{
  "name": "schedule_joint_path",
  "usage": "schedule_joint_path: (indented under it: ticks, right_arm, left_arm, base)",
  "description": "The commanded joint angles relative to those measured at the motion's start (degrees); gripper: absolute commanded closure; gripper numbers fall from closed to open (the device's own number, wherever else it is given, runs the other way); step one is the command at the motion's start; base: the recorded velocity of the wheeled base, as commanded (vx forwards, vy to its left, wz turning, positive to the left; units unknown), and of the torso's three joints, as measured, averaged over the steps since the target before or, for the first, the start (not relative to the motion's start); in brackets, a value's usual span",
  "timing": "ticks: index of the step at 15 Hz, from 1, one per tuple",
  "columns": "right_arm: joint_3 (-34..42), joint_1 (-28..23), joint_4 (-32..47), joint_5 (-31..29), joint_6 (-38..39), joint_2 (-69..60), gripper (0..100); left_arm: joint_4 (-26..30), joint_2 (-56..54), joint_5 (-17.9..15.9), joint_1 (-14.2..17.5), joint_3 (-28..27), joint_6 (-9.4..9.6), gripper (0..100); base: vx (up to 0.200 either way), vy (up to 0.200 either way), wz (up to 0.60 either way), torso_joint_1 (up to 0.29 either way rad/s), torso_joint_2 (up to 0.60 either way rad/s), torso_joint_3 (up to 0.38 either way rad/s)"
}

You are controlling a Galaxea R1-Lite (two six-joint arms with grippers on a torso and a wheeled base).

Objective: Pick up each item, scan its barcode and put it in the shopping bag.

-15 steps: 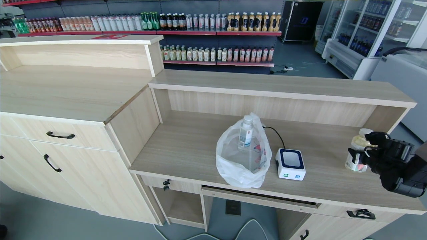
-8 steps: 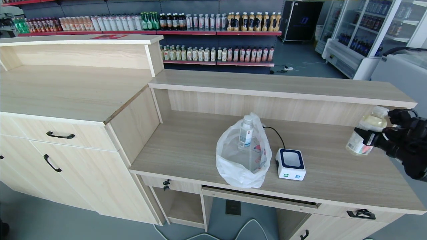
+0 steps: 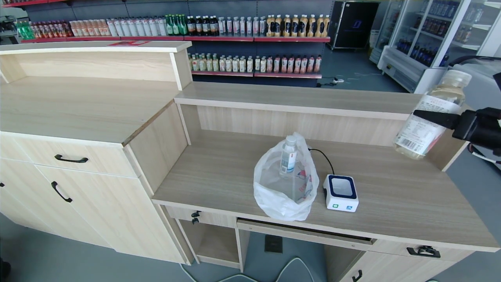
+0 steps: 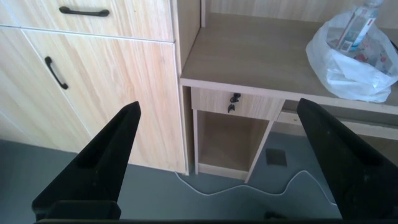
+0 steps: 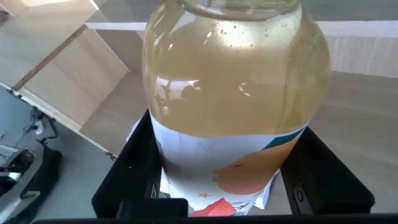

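Juice bottle (image 3: pixel 419 135), full of pale cloudy drink, hangs tilted in the air above the right end of the desk (image 3: pixel 391 196), with the right claw (image 3: pixel 430 118) clenched around its labelled middle. Being full, it is probably fairly heavy, and its smooth wall could slip. A firm mid-body hold that leaves the barcode near the base uncovered suits it. The left claw (image 4: pixel 217 162) is spread and grasps nothing. The scanner (image 3: pixel 341 192) and shopping bag (image 3: pixel 283 188) stand on the desk, well apart from the bottle.
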Motion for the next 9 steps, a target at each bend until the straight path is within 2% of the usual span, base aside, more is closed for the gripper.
schedule_joint_path:
  ticks: [1,3,9]
  right_arm:
    - [0.6,4.8,3.8,2.6,1.7,-9.5,100]
    - [2.0,10.2,9.3,2.7,1.7,-14.3,100]
    - [8.8,20.2,15.8,2.7,1.7,-24.3,100]
  left_arm:
    - [0.0,0.0,0.0,0.0,0.0,-0.02,0]
    - [0.0,0.0,0.0,0.0,0.0,-0.02,0]
    - [0.0,0.0,0.0,0.0,0.0,-0.02,0]
  base:
    - [0.000,0.000,0.00,0.000,0.00,0.000]
    - [0.000,0.000,0.00,0.000,0.00,0.000]
    - [0.000,0.000,0.00,0.000,0.00,0.000]
